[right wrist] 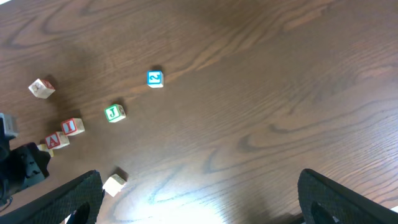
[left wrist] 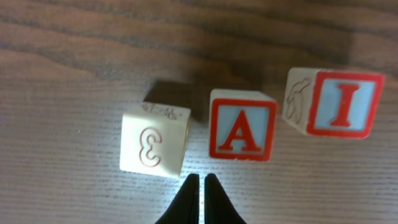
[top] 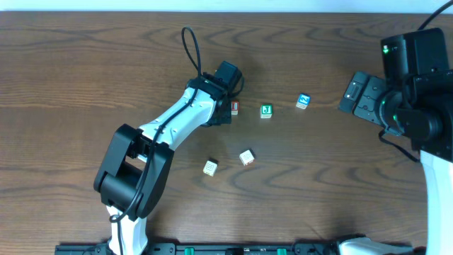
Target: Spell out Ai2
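Note:
In the left wrist view my left gripper [left wrist: 202, 185] is shut and empty, its tips just in front of the gap between a cream block marked 3 [left wrist: 155, 144] and the red A block [left wrist: 242, 124]. The red I block [left wrist: 339, 102] sits to the right of the A, a small gap apart. Overhead, the left gripper [top: 225, 105] covers the A; a red block [top: 234, 108] shows beside it. The blue 2 block [top: 304, 101] lies further right, also in the right wrist view [right wrist: 155, 78]. My right gripper [right wrist: 199, 199] is open and empty, off to the right [top: 361, 94].
A green J block [top: 266, 110] lies between the red block and the blue 2 block. Two cream blocks [top: 246, 156] [top: 210, 167] lie nearer the front. The right wrist view shows one of them [right wrist: 114, 184] near my right gripper's left finger.

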